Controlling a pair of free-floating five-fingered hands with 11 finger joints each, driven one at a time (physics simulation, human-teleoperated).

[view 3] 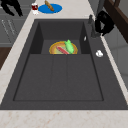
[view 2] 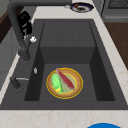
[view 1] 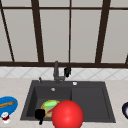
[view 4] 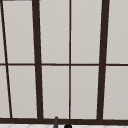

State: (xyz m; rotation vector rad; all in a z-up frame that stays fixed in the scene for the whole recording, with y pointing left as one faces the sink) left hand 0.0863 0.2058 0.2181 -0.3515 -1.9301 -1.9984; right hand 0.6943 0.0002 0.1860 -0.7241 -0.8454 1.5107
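Right now my right hand (view 1: 67, 71) curls beside the faucet (view 1: 56, 71), holding nothing.

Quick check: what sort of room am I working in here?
Most likely a home kitchen, at a counter under a window: a dark sink with a tap, a plate of food in the basin, and a blue plate on the counter.

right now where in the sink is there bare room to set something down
The flat drainboard of the sink, right of the basin, lies bare. The basin has some room too: the yellow plate with a green vegetable fills only part of its floor. The right hand hangs beside the faucet.
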